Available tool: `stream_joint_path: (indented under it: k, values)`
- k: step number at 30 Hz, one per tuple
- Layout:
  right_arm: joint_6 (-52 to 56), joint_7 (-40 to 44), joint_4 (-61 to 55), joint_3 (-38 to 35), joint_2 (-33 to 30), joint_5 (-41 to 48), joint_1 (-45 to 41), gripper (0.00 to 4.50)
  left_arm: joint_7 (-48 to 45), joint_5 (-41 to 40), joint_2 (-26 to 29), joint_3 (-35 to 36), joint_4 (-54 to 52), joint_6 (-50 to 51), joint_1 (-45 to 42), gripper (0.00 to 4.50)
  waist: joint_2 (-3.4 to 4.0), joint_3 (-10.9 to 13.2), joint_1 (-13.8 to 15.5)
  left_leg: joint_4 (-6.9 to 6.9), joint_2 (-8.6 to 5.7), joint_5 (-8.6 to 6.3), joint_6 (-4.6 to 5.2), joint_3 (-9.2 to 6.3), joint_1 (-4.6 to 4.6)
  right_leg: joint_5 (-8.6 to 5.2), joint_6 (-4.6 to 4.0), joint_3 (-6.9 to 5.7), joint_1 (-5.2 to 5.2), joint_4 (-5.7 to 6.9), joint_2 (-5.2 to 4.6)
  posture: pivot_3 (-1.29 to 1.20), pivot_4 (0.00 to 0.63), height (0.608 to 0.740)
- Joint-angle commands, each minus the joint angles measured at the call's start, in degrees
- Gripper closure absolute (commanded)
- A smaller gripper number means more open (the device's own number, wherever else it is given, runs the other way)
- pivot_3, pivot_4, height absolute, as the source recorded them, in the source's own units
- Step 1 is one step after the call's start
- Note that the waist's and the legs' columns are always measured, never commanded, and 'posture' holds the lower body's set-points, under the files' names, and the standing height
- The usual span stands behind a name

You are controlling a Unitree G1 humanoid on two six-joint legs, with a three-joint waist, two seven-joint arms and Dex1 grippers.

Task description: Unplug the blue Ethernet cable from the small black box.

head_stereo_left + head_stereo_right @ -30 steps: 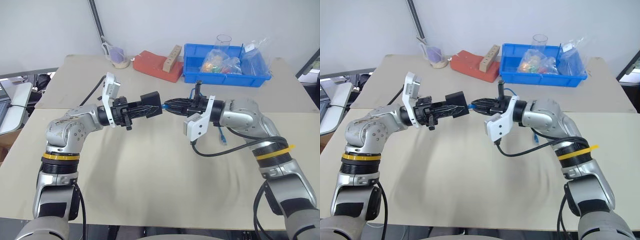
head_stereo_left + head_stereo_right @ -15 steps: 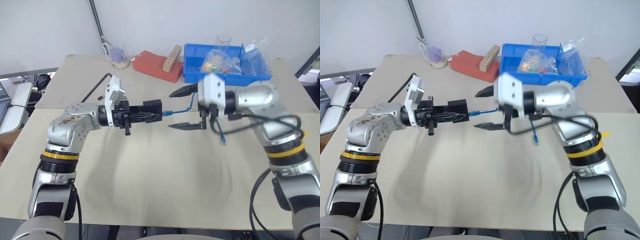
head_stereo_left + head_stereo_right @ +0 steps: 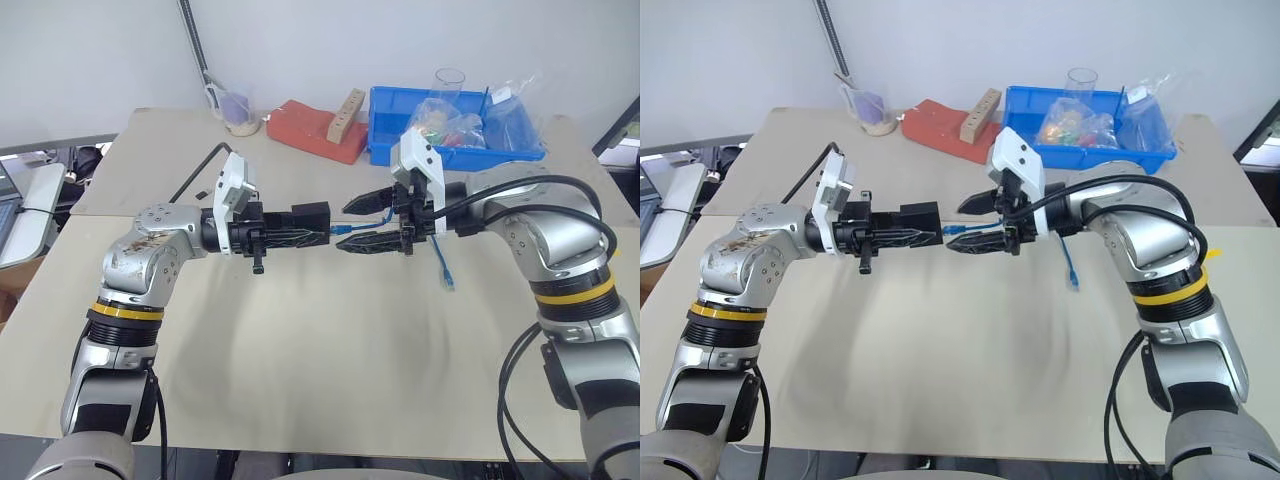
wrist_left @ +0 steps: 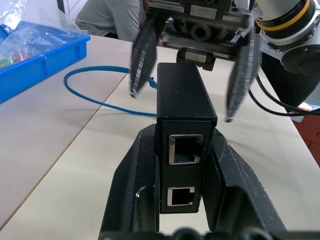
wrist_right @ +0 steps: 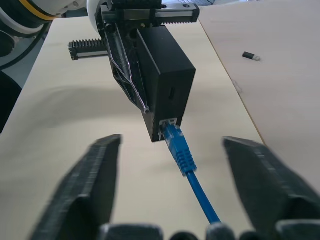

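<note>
My left gripper (image 3: 296, 230) is shut on the small black box (image 3: 314, 213) and holds it level above the table. In the left wrist view the box (image 4: 182, 105) sits between my fingers (image 4: 130, 190) with two empty ports facing the camera. The blue Ethernet cable (image 5: 182, 155) is plugged into the box's (image 5: 165, 75) far end. From there it runs right and hangs down to the table (image 3: 445, 275). My right gripper (image 3: 358, 224) is open, with one finger on each side of the cable just behind the plug and touching neither.
A blue bin (image 3: 455, 130) of bagged items, a red pad (image 3: 315, 130), a wooden block (image 3: 347, 108) and a cup (image 3: 238, 112) stand along the table's far side. A tiny black piece (image 5: 250, 56) lies on the table. A person in grey (image 4: 110, 20) sits beyond.
My right gripper was shut at the plug, then let go, rolled and opened wide. Its fingers now stand narrower around the cable. The cable stays plugged in, and the left hand has rolled slightly.
</note>
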Motion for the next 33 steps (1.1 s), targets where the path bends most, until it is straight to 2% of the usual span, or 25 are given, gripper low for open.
stream_joint_path:
  k: [1,18,22,24,26,27,33]
  values:
    - [-0.01,0.27,-0.88,-0.32,0.66,0.15,-1.46,1.81,-0.47,-0.5,0.03,0.41,-1.76,-0.75,-1.88,3.91,0.0,0.0,0.02,0.0,0.0,0.0,0.0,0.0,0.0,0.0,0.0,0.0,0.0,0.0,0.0,0.0,0.15,0.74]
    - [-1.22,2.28,1.46,0.88,1.73,-1.61,-1.53,1.81,-1.27,-0.42,0.1,-0.08,-2.05,-1.05,-2.07,3.91,0.0,0.0,0.05,0.0,0.0,0.0,0.0,-0.01,-0.01,0.0,0.0,-0.01,0.0,0.0,0.0,0.0,0.15,0.74]
    - [-2.25,3.0,2.74,1.05,1.9,-2.57,-1.87,2.88,-1.66,-0.34,0.31,-0.19,-2.02,-1.05,-2.17,3.91,0.0,0.0,0.06,0.0,0.0,0.0,0.0,-0.01,-0.01,0.0,0.0,-0.01,0.0,-0.01,-0.01,0.0,0.15,0.74]
    - [-2.36,3.38,3.04,1.02,1.99,-2.72,-1.94,3.75,-1.88,-0.38,0.39,-0.25,-2.19,-0.94,-2.07,3.91,0.0,0.0,0.01,0.0,-0.01,0.0,0.0,0.0,-0.01,0.0,0.0,-0.01,-0.01,-0.01,0.0,0.0,0.15,0.74]
    - [-2.49,3.88,3.15,1.14,1.94,-2.84,-1.95,4.31,-2.2,-0.43,0.57,-0.39,-2.52,-0.82,-1.81,3.91,0.0,0.0,0.02,0.0,-0.01,0.0,0.0,-0.01,-0.01,0.0,0.0,-0.01,-0.01,-0.01,0.0,0.0,0.15,0.74]
    - [-2.57,4.36,3.2,1.31,1.83,-2.95,-1.95,4.47,-2.47,-0.5,0.69,-0.5,-2.75,-0.74,-1.64,3.91,0.0,0.0,0.03,0.0,0.0,0.0,0.0,0.0,-0.01,0.0,0.0,-0.01,-0.02,-0.01,0.01,0.0,0.15,0.74]
    - [-2.72,7.1,3.14,2.1,1.23,-3.3,-2.32,4.47,-4.7,0.41,1.55,-1.93,-3.52,-1.84,-1.13,3.91,0.0,0.0,0.04,0.0,0.0,0.0,0.0,0.0,-0.01,0.0,0.0,-0.01,-0.02,-0.01,0.01,0.0,0.15,0.74]
